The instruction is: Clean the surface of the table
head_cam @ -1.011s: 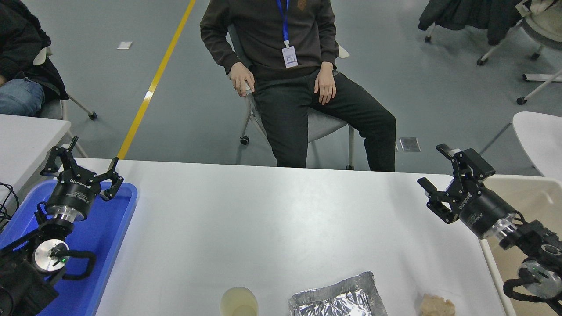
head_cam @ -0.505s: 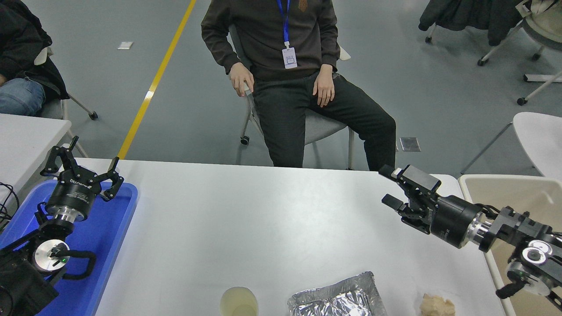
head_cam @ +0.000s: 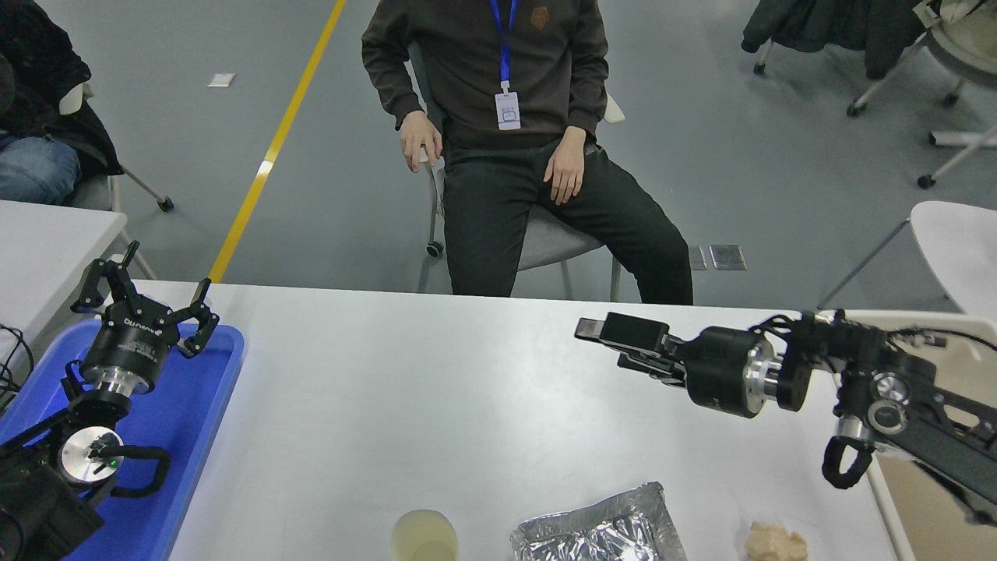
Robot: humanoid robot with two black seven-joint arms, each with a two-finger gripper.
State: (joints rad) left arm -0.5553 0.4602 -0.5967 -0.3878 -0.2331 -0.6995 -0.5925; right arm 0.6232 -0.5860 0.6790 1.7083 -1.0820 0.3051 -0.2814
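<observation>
The table surface [head_cam: 436, 374] is a wide white-grey top that fills the lower picture. Along its near edge lie a pale yellowish cup [head_cam: 424, 538], a crumpled sheet of foil [head_cam: 600, 530] and a beige crumpled lump [head_cam: 771, 541]. My right gripper [head_cam: 615, 344] hovers over the table's right half, turned side-on and pointing left. It is open, with nothing between its fingers. It is well behind the foil and the lump. My left gripper [head_cam: 144, 300] stays parked open above the blue tray [head_cam: 195, 436] at the left.
A person [head_cam: 506, 117] sits on a chair just beyond the far edge. A cream bin [head_cam: 966, 327] stands off the table's right end under my right arm. A smaller white table [head_cam: 47, 241] is at the left, and a white chair [head_cam: 958, 249] at the right.
My right arm has swung left from above the cream bin's edge to over the table, and its gripper has turned to point left. The left arm has not moved.
</observation>
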